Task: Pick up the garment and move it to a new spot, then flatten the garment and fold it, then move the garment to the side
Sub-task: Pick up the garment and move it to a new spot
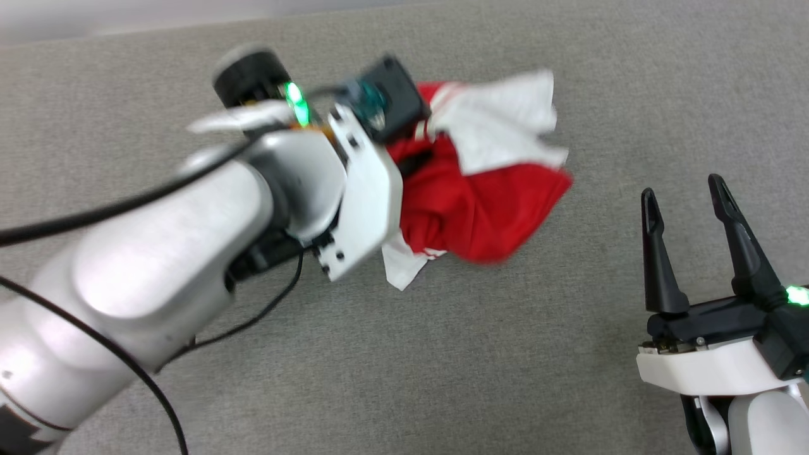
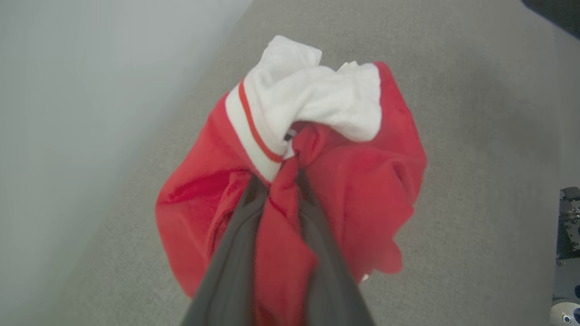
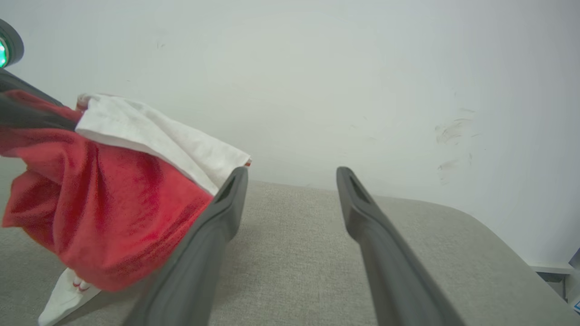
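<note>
At the left, the pale left arm (image 1: 189, 253) reaches out over the grey worktop (image 1: 442, 354). Its left claw (image 2: 276, 179) is clamped on a bunched fold of the red jersey T-shirt (image 1: 486, 208). The shirt hangs from it in a crumpled bundle, a white sleeve with red stripe trim draped on top. A white corner trails down towards the worktop; whether it touches I cannot tell. Well to the right, apart from the shirt, the right claw (image 1: 684, 193) hovers with its fingers spread and nothing between them.
</note>
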`<state>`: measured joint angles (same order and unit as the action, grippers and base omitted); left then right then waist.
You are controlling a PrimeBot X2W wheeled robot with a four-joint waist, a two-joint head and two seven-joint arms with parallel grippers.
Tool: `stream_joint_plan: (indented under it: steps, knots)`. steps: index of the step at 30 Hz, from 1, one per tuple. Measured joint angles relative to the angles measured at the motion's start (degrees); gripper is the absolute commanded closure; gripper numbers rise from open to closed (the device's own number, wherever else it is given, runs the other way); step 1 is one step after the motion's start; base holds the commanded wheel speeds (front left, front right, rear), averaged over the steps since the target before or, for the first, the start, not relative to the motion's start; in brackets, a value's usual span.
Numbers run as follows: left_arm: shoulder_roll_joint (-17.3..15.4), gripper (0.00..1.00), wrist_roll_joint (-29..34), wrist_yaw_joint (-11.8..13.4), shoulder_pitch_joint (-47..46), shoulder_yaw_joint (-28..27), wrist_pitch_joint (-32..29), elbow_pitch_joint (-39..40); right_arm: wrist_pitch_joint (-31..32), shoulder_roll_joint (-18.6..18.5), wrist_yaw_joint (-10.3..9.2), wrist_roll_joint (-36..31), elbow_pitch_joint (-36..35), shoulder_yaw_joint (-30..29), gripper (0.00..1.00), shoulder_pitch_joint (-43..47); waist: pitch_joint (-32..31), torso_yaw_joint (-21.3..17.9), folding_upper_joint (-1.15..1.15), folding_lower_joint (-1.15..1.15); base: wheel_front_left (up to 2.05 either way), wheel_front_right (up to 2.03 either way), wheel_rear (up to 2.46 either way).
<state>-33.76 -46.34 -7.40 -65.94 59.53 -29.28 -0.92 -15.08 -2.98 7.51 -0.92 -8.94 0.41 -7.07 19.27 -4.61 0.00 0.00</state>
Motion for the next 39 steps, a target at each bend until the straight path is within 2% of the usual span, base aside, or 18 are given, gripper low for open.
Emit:
stream_joint_plan:
  steps: [6,8,14,15,16,21,25,28,31,36,39]
  knots:
    - [2.3,1.0,0.6,0.0,5.8,6.3,2.4,-7.7,0.0,0.0,0.0,0.5,0.4,-0.1,0.0,-0.7,1.5,-1.8,0.0,0.0,0.0,0.0,0.0]
    - [3.0,1.0,-1.2,0.0,8.1,7.0,3.9,-10.2,0.0,0.0,0.0,0.7,0.5,-0.2,0.0,-0.7,1.8,-2.3,0.0,0.0,0.0,0.0,0.0]
    - [4.6,1.0,-0.9,0.0,11.0,9.3,7.5,-16.1,0.0,0.0,0.0,0.8,1.1,-0.7,0.0,-0.6,1.9,-2.7,0.0,0.0,0.0,0.0,0.0]
    - [5.1,0.85,-0.9,0.0,11.3,9.1,8.5,-16.9,0.0,0.0,0.0,0.8,1.3,-0.8,0.0,-0.6,1.6,-2.6,0.0,0.0,0.0,0.0,0.0]
    - [5.6,0.0,-0.8,0.3,11.5,8.8,10.0,-17.5,0.0,0.0,0.0,0.8,1.4,-0.8,0.0,-0.5,1.3,-2.5,0.0,0.0,0.0,0.0,0.0]
    - [7.5,0.0,1.0,2.2,11.0,6.0,18.3,-17.3,0.0,0.0,0.0,0.4,2.0,-0.8,0.0,0.6,-1.0,-1.5,0.0,0.0,0.0,0.0,0.0]
    - [7.6,0.0,2.3,6.7,10.4,1.7,26.1,-14.8,0.0,0.0,0.0,0.0,2.7,-1.3,0.0,1.7,-3.4,-0.4,0.0,0.0,0.0,0.0,0.0]
    - [6.4,0.0,2.7,10.2,11.4,-0.7,30.0,-12.4,0.0,0.0,0.0,-0.3,3.0,-1.2,0.0,2.4,-5.3,0.6,0.0,0.0,0.0,0.0,0.0]
    - [4.1,0.0,3.1,14.8,14.2,-3.5,34.4,-10.2,0.0,0.0,0.0,-0.6,3.4,-1.2,0.0,3.1,-7.1,1.5,0.0,0.0,0.0,0.0,0.0]
    - [-0.2,0.0,6.0,24.2,21.2,-7.1,41.8,-8.8,0.0,0.0,0.0,-0.6,3.6,-1.7,0.0,4.2,-9.6,2.8,0.0,0.0,0.0,0.0,0.0]
    - [-0.8,0.0,6.4,29.7,27.0,-10.3,43.7,-7.0,0.0,0.0,0.0,-0.7,3.7,-2.1,0.0,4.9,-10.6,3.7,0.0,0.0,0.0,0.0,0.0]
